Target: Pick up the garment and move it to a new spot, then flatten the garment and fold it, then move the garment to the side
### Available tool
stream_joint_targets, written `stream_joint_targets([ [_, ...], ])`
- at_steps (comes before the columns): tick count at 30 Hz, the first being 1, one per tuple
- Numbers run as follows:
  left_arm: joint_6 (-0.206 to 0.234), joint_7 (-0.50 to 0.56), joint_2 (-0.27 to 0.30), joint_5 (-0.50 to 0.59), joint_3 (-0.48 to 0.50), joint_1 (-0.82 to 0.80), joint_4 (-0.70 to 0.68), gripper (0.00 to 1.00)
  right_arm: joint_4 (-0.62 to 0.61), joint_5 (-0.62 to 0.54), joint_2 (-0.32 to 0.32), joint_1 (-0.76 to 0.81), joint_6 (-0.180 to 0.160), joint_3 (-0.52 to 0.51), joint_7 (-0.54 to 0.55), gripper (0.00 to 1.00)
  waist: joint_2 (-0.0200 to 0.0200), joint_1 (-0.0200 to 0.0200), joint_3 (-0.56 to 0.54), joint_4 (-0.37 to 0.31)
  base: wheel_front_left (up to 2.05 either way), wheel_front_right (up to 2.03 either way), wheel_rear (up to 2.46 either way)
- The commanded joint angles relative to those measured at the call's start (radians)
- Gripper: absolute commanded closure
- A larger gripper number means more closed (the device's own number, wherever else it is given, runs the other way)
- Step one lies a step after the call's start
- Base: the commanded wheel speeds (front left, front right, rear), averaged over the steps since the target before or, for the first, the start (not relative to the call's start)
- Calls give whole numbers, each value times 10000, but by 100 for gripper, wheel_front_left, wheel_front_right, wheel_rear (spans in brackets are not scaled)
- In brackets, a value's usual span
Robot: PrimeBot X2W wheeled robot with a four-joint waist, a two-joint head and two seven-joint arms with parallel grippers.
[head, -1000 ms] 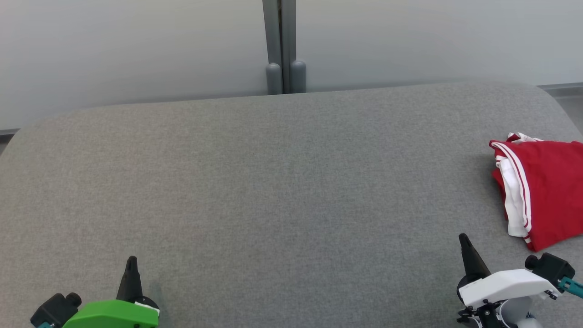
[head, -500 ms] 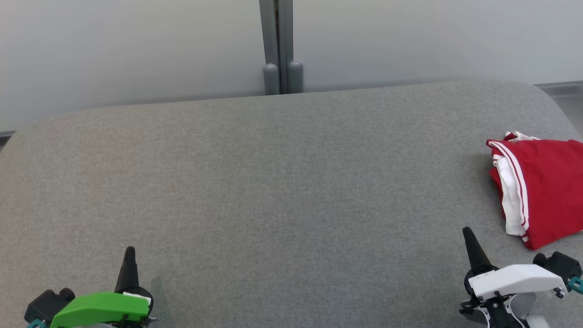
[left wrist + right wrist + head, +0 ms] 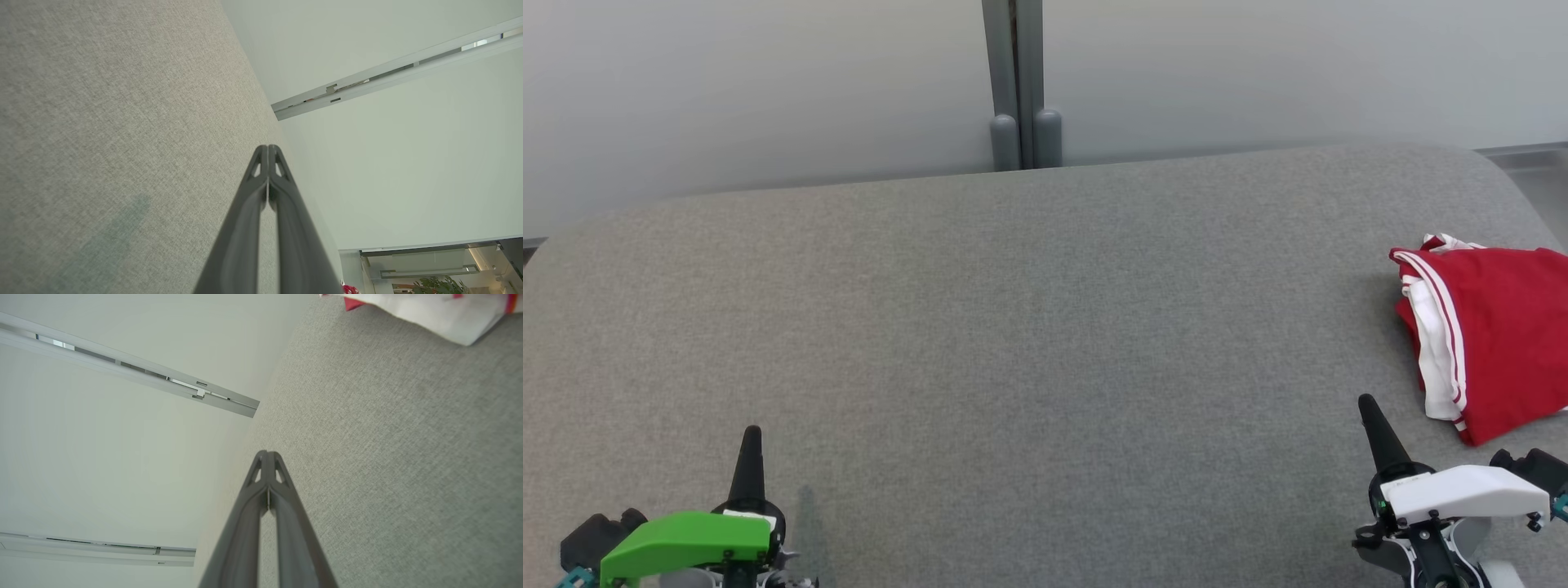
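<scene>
Left pincer is sitting closed and empty at the head view's lower left; right pincer, equally closed and empty, is sitting at the lower right, near the folded red-and-white garment lying at the grey worktop's right edge. Left wrist view: 2 fingers are pressing together. Right wrist view: 2 fingers are meeting, and the garment is lying apart from them.

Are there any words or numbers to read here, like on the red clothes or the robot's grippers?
No text can be read anywhere.
The red and white garment shows stripes but no letters.
A small white patch on the left gripper is too small to read.
</scene>
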Motion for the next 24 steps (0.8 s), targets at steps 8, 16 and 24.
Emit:
stream_joint_targets([
  [8,-18,238,84,-863,87,-316,-214,100,-269,877,-64,-171,-6,-115,242,100,-1,0,-3,-43,0,0,0],
  [16,-20,433,90,-1512,139,-387,-313,100,-400,1533,-69,-187,-7,-186,424,100,-1,0,-5,-84,0,0,0],
  [24,-22,602,93,-2120,189,-456,-393,100,-521,2145,-76,-198,-8,-256,590,100,-1,0,-7,-125,0,0,0],
])
